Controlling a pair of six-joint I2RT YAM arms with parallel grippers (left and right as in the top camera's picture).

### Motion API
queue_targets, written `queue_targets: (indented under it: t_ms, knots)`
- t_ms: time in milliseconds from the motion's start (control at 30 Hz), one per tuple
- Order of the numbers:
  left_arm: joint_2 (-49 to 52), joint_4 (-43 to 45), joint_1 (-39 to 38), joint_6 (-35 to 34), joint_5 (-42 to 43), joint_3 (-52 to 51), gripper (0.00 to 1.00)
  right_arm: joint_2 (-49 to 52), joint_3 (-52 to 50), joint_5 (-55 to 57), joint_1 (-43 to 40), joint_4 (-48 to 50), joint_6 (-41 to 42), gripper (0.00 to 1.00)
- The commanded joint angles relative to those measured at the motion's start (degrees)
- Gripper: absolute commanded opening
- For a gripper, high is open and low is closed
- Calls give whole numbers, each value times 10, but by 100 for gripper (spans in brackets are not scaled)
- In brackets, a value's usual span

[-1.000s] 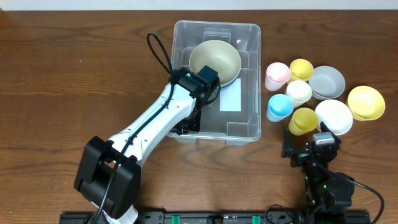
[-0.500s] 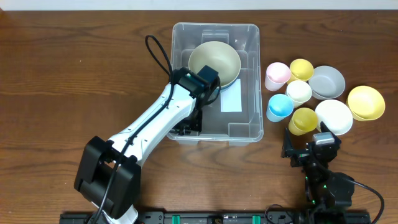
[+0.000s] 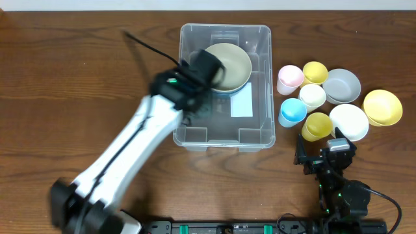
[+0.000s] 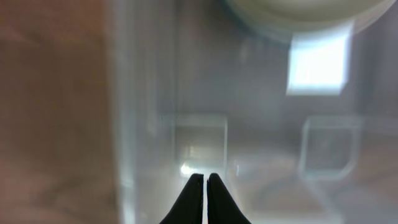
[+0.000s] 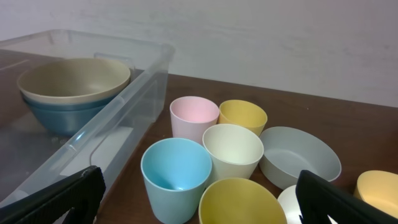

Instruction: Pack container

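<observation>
The whole table (image 3: 58, 71) is being viewed straight down from overhead, with the container (image 3: 224, 133) at upper centre. Its inside is being imaged from very near, blurred, by the downward-facing left wrist camera. The cups (image 5: 176, 171) are being viewed low and level by the right wrist camera; the container, at left there, is being shared by all three views.

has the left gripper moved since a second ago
Yes: the left gripper, shut, has moved away from the bin's near left corner, toward the bowl at its far end.
</observation>
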Motion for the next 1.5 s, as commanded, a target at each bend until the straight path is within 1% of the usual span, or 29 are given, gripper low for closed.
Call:
queue_targets:
  t_ms: [0,33,67,100,133,167,267,367,400,467,533,1467]
  knots:
    - [-62,17,53,0,-58,17,6,-2,0,0,5,-2,-3,99]
    - [-76,24,72,1,-62,17,6,-2,0,0,5,-2,-3,99]
    - [-92,31,95,1,-68,17,10,-2,0,0,5,-2,-3,99]
    - [-108,37,122,0,-77,17,26,-2,0,0,5,-2,-3,99]
    - [-119,42,144,0,-80,17,39,-2,0,0,5,-2,-3,99]
    - [-129,46,166,0,-79,17,48,-2,0,0,5,-2,-3,99]
    - [-150,54,231,-2,-79,17,54,-2,0,0,5,-2,-3,99]
    - [-154,53,287,-2,-79,17,79,-2,0,0,5,-2,-3,99]
    - [-153,52,302,-2,-79,17,84,-2,0,0,5,-2,-3,99]
    - [-150,47,319,-2,-79,17,88,-2,0,0,5,-2,-3,99]
    - [-148,43,328,-2,-79,17,99,-2,0,0,5,-2,-3,99]
    - [-146,40,329,-1,-79,16,98,-2,0,0,5,-2,-3,99]
